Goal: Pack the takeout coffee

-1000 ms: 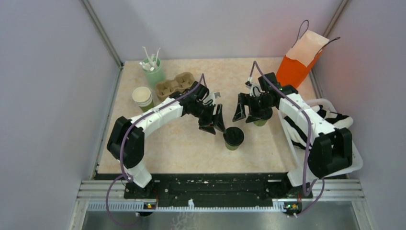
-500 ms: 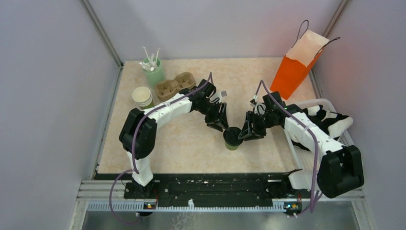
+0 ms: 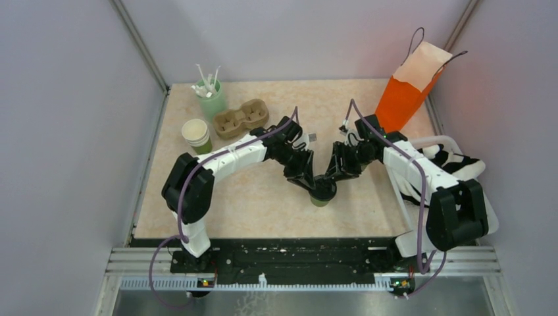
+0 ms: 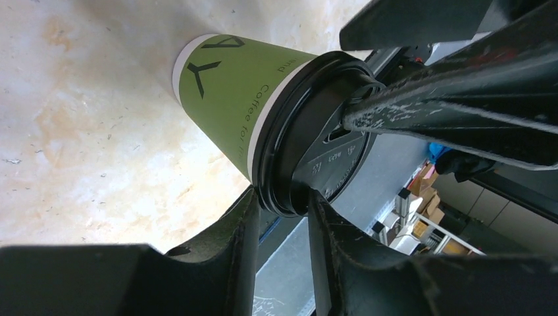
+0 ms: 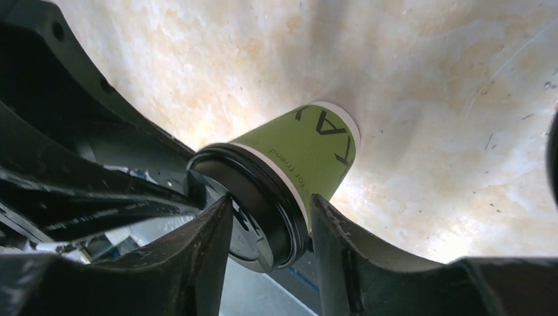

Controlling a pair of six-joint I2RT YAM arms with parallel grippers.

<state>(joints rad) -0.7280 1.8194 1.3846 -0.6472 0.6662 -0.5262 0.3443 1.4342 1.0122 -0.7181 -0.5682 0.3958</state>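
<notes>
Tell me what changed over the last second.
Both arms closed in on the coffee cup: the left tool slid right and nearer, the right tool swung nearer. They now flank its black lid; a firm grip is unclear. The cup, orange bag and cup stack stayed put.

Bench (image 3: 217, 197): beige marbled top, lightly scuffed, evenly lit, with soft shadows. Pale grey wall panels (image 3: 66, 131) enclose it on the left, rear and right, joined by metal corner posts (image 3: 140, 46). An aluminium rail (image 3: 296, 266) runs along the near edge.
</notes>
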